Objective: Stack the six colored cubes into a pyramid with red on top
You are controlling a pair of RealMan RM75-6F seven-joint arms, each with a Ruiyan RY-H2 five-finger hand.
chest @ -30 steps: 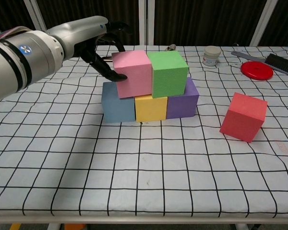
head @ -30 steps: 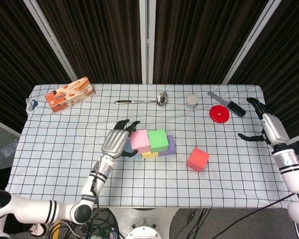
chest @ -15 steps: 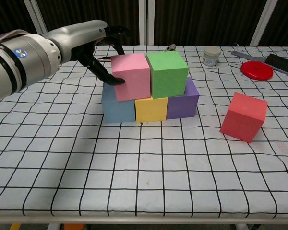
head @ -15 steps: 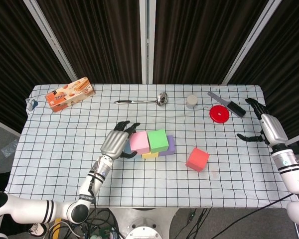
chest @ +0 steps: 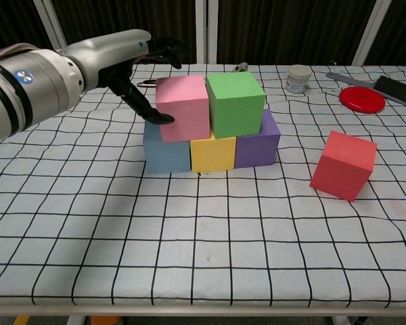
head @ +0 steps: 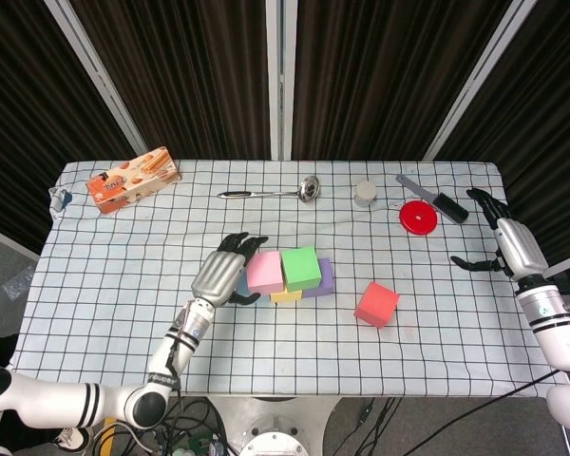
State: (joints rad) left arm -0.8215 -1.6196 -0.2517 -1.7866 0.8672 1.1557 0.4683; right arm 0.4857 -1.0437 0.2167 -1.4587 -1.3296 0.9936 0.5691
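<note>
While my left hand [chest: 137, 74] touches the left side of the pink cube [chest: 183, 107] with its fingers spread, I am not gripping it. That cube sits beside the green cube [chest: 236, 103], on top of the blue cube and yellow cube. The red cube [chest: 344, 165] rests alone on the table [chest: 203, 230], off to the right. My right hand [head: 504, 239] hangs open at the table's right edge, holding nothing.

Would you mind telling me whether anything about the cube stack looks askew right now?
The pink cube sits flat on the bottom row, beside the green cube. The left hand touches its left face. The red cube lies apart, tilted.
</note>
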